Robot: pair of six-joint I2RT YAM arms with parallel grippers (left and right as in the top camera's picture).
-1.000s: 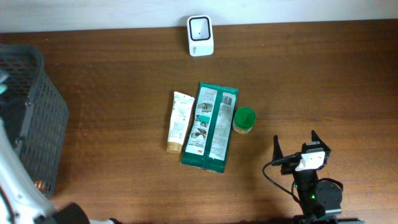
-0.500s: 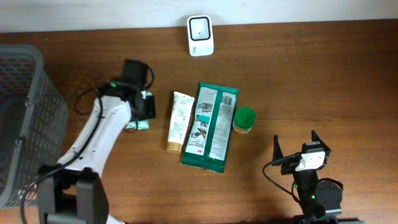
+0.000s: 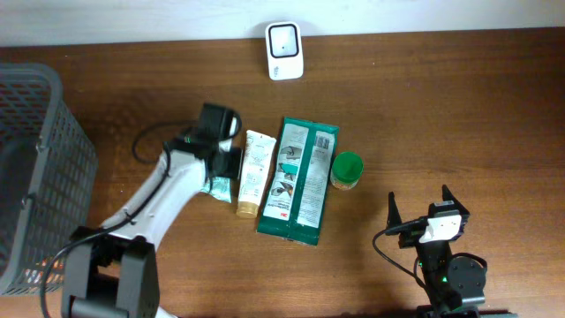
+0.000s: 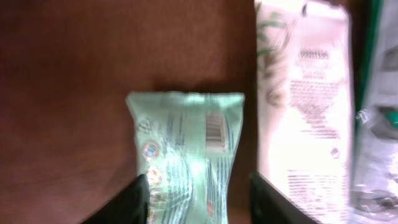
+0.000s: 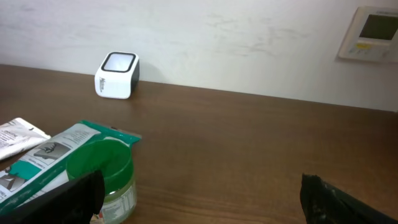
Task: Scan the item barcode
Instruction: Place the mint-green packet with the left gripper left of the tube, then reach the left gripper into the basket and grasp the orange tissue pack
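A mint-green packet (image 4: 186, 149) lies flat on the table just left of a white tube (image 4: 308, 93), its barcode (image 4: 214, 127) facing up. My left gripper (image 4: 198, 186) hangs over the packet's near end, open. Its jaws straddle the packet, with a gap on the tube side. From overhead, the packet (image 3: 216, 186) peeks out under the left gripper (image 3: 226, 166). The white scanner (image 3: 284, 50) stands at the table's back edge. My right gripper (image 3: 419, 208) rests open and empty at the front right; in its own view the right gripper (image 5: 199, 196) holds nothing.
A white tube (image 3: 256, 170), a green bag (image 3: 300, 179) and a green-lidded jar (image 3: 346, 170) lie side by side mid-table. A grey basket (image 3: 44, 177) fills the left edge. From the right wrist I see the scanner (image 5: 116, 76) and the jar (image 5: 102, 177).
The left arm swung in from the basket side and moved right with the mint packet. Its jaws have opened and the packet now rests beside the tube. The right arm stayed still.
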